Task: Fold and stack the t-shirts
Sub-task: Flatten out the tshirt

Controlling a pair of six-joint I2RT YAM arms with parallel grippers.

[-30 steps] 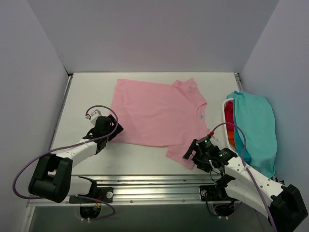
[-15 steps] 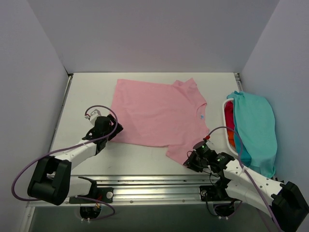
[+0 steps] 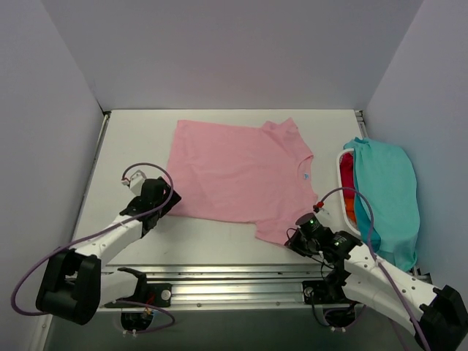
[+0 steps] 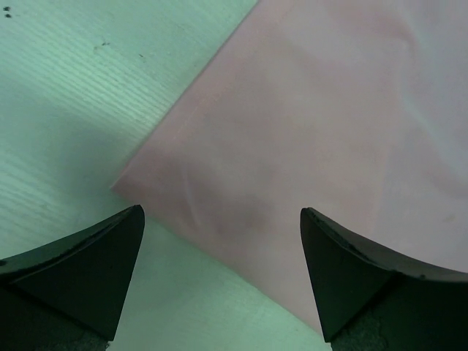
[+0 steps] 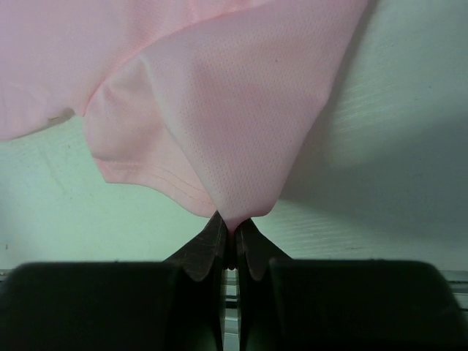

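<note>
I'm clamping my right gripper (image 5: pixel 234 228) on the pink t-shirt (image 3: pixel 234 172)'s sleeve, left gripper (image 4: pixel 219 245) gaping wide beside its hem; nothing's folded yet, and the teal t-shirt (image 3: pixel 387 190) is waiting on the basket (image 3: pixel 341 167).

A white surface (image 3: pixel 135 139) is lying between pale grey walls (image 3: pixel 219 51). A white-rimmed basket (image 3: pixel 341 170) is sitting at its right edge, beside the right wall. A metal rail (image 3: pixel 234 281) is running along the near edge. A few dark specks (image 4: pixel 102 47) are showing on the surface.
</note>
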